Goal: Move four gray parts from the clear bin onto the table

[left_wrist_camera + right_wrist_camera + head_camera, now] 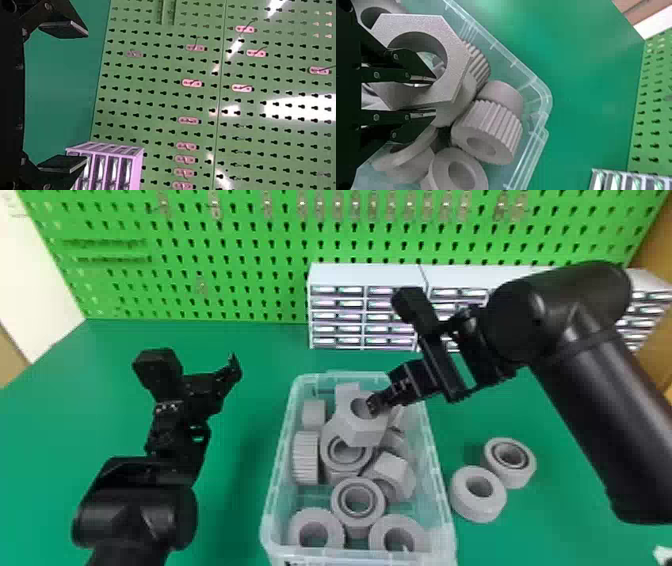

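Nearest, inside the bin's (pixel 267 535) close end, two thick rings (pixel 334 525) (pixel 380 530) lie on either side of a round collar (pixel 340 500). To the right, on the table (pixel 230 500), sit a plain ring (pixel 465 504) and a grooved ring (pixel 522 476), side by side; that seems to make two of the four, with the third in hand. A low carry to that side could catch the bin's wall, and a careless landing could shove this pair.

Farther in, the right gripper (pixel 372 405) reaches down over the heap, its fingers clenched on the hexagonal part (pixel 459 59). One finger is inside its hole and the other outside, so a single side of the part is pinched between them, with most of the body off to one side. That uneven hold could let it swivel or slip when carried. It already hangs above its neighbours, the ribbed gear (pixel 488 122) close by, and may topple one of them if it falls.

The left gripper (pixel 195 362) waits above the table left of the bin, its fingers spread wide with nothing between them. Behind stands the green pegboard (pixel 240 297).
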`<state>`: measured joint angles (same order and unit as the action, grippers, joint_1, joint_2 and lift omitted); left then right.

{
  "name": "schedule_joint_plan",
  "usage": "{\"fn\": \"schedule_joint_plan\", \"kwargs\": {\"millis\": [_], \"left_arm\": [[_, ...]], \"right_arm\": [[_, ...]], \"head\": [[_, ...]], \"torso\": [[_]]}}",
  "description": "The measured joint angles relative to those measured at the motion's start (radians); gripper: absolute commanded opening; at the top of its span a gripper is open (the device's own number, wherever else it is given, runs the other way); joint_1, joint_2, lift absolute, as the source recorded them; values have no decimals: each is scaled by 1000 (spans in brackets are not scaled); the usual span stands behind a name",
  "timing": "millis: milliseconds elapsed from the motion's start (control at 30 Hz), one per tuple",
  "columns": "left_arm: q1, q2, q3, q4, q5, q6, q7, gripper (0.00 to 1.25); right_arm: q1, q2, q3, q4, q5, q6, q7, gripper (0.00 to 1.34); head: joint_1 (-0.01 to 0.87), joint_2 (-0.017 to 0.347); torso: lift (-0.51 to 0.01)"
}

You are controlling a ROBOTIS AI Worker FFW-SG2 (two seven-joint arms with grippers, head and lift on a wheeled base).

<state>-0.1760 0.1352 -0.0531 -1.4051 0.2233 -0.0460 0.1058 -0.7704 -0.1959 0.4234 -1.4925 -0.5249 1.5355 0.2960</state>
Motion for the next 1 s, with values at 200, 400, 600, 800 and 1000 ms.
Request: {"fn": "schedule_joint_plan", "kwargs": {"millis": [200,400,600,800,1000], "left_arm": [[0,0,-3,0,2,0,0,1086],[5,0,-1,0,4,0,0,1086],[5,0,-1,0,5,0,0,1086],[4,0,-5,0,5,0,0,1086],[16,0,1,-1,7,-15,0,1086]], "right_arm": [[16,-2,-60,-20,50,22,0,307],[37,-4,-125,-33,96,34,0,307],[47,-6,-171,-44,137,35,0,307],[61,-9,-217,-65,176,35,0,307],[72,-7,-250,-79,213,35,0,307]], "head": [[693,72],[693,72],[693,72],[693,72],[693,72]], "torso": [[-52],[-52],[-52],[-52],[-52]]}}
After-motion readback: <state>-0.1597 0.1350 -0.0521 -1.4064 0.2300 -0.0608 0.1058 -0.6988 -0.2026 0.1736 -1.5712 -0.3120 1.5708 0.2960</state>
